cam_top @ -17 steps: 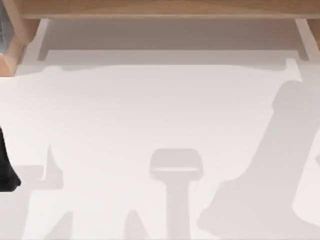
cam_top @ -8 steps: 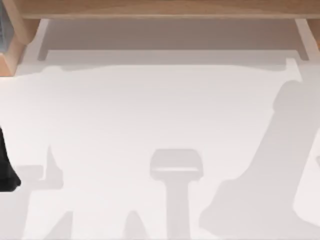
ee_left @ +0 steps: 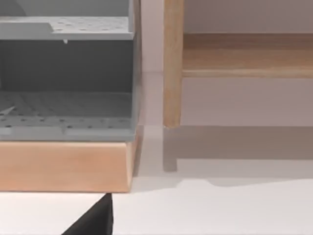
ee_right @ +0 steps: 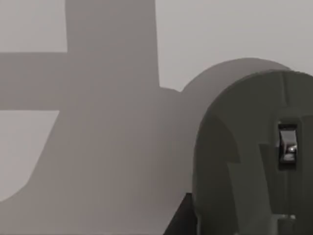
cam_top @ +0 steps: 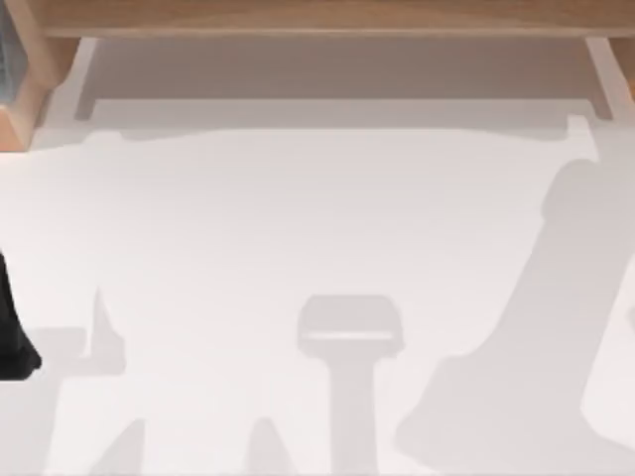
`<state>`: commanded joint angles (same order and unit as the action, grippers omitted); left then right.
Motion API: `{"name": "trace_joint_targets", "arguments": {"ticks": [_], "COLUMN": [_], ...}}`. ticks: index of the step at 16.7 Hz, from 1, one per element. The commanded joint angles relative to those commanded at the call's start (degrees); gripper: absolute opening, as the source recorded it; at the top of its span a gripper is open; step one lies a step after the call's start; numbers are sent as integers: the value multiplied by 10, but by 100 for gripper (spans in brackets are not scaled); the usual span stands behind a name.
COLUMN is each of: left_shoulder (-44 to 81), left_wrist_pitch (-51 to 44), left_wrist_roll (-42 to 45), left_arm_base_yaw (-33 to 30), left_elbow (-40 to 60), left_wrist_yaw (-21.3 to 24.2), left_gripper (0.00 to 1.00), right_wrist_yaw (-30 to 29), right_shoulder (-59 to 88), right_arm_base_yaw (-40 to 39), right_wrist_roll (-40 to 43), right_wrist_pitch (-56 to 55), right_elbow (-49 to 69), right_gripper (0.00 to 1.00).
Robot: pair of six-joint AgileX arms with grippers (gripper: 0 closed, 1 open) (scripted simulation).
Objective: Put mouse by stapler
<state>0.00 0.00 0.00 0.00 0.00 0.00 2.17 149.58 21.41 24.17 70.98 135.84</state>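
Grey mouse is large in the right wrist view; both pincers' grip cannot be told.

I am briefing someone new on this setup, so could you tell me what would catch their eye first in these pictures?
In the top view, broad grey shadows fall across the white table, with a wooden shelf along its far edge. The left wrist view faces a grey perforated organiser standing on a wooden base. The right wrist view sits close over a rounded grey-green mouse on the table.
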Motion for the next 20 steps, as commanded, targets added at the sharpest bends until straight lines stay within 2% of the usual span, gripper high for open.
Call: {"name": "trace_joint_targets", "arguments": {"ticks": [11,20], "left_shoulder": [0,0], "left_wrist_pitch": [0,0], "left_wrist_roll": [0,0], "left_arm_base_yaw": [0,0], "left_elbow": [0,0], "left_wrist_yaw": [0,0], "left_gripper": [100,100], "right_wrist_yaw": [-1,-18], "right_shoulder": [-14,-216], "right_arm_base_yaw": [1,7], "right_wrist_roll": [1,-3], "right_wrist_pitch": [4,-12], "right_elbow": [2,-98], "right_gripper": [0,0]}}
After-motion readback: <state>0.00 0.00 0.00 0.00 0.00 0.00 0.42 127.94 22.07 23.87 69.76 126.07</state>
